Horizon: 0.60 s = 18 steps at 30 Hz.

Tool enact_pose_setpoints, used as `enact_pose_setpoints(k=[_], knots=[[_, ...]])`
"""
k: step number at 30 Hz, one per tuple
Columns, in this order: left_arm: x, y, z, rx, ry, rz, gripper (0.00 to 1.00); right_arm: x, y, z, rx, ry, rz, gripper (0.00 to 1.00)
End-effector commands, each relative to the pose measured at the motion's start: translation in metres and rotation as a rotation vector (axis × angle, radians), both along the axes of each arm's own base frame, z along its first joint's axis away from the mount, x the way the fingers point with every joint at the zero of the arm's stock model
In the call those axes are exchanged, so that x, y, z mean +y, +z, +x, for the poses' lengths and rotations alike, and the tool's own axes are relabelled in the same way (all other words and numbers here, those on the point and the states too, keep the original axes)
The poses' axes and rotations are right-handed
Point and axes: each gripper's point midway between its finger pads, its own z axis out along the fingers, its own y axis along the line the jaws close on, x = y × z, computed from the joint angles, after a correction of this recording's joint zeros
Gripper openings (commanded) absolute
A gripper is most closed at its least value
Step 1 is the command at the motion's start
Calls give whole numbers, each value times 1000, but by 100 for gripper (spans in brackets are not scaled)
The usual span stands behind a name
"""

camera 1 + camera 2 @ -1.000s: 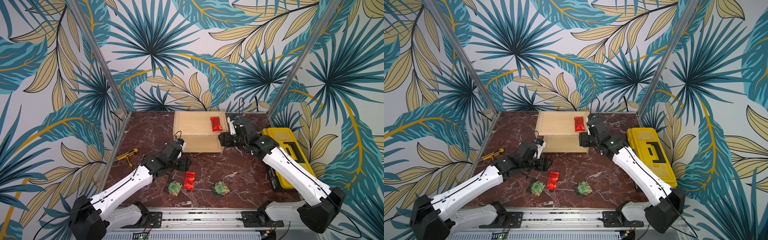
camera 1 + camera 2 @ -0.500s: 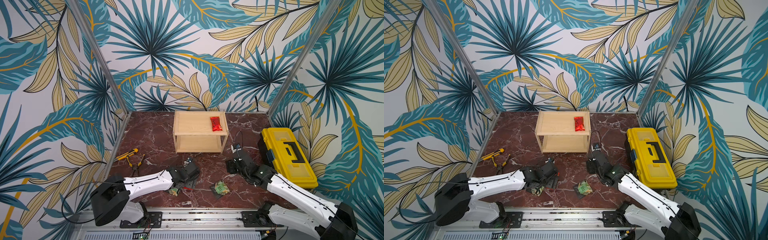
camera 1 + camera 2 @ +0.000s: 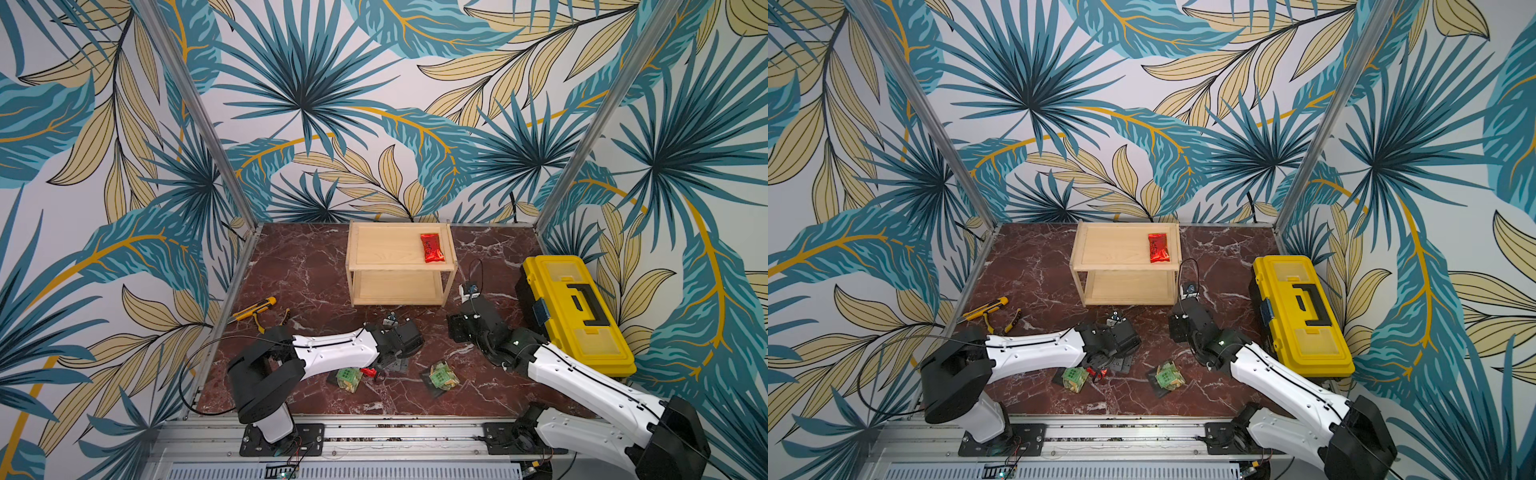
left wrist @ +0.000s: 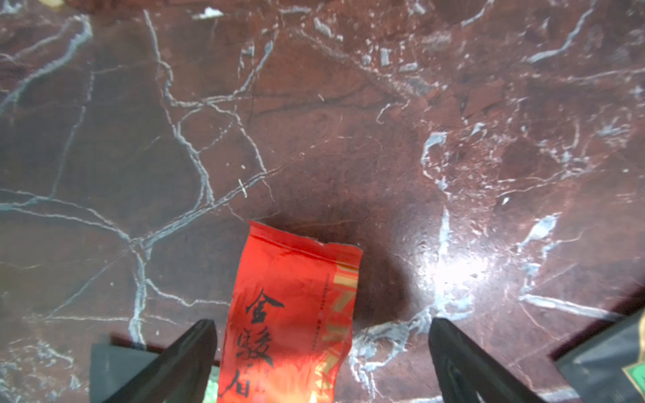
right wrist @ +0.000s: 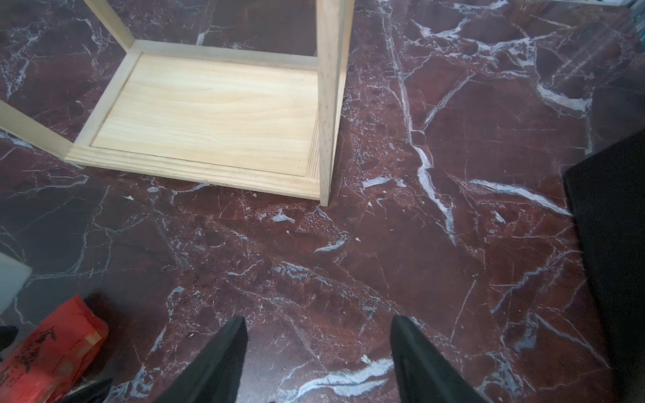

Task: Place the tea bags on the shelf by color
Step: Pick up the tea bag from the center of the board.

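Table [image 3: 307,266]: dark red marble look, white veins, glossy and flat, with a glare spot in the left wrist view. Three walls [image 3: 299,104] around it, printed with big teal and tan palm leaves on white. Bare metal posts [image 3: 199,112] run up from the back corners. Slotted metal rail [image 3: 395,432] along the front edge carries both arm bases.

Shelf [image 3: 401,270] at back centre: pale raw wood, visible grain, two rimmed rectangular boards, thin square posts. Shelved red bag [image 3: 432,248] lies flat on the top board, right end. It is crinkly shiny foil, oblong, dark print.

Loose red bag [image 4: 289,314] is on the table near the front, between the fingers of the left gripper [image 4: 321,324]. Same foil, black characters, gold stripes. Jaws spread wide, not clamping: bag close to one finger, clear of the other.

Left green bag [image 3: 349,377] is just beside that gripper, right green bag [image 3: 444,376] near. Both on the table, squarish, black edge, green-gold face, puffy.

Right gripper [image 5: 319,324] sits low before the shelf's right front post, jaws apart over bare marble.

Toolbox [image 3: 577,316]: yellow plastic, black handle, right edge. Knife [image 3: 255,309] and pliers [image 3: 270,322], yellow grips, left edge.
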Motion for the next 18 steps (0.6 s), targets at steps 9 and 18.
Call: enact_pose_setpoints(k=[9,18], knots=[[13,-2,0,-20,32,26,96,4,-8,2,6,10,-6,69],[22,-18,0,10,44,22,85,4,-7,4,4,4,-13,66]])
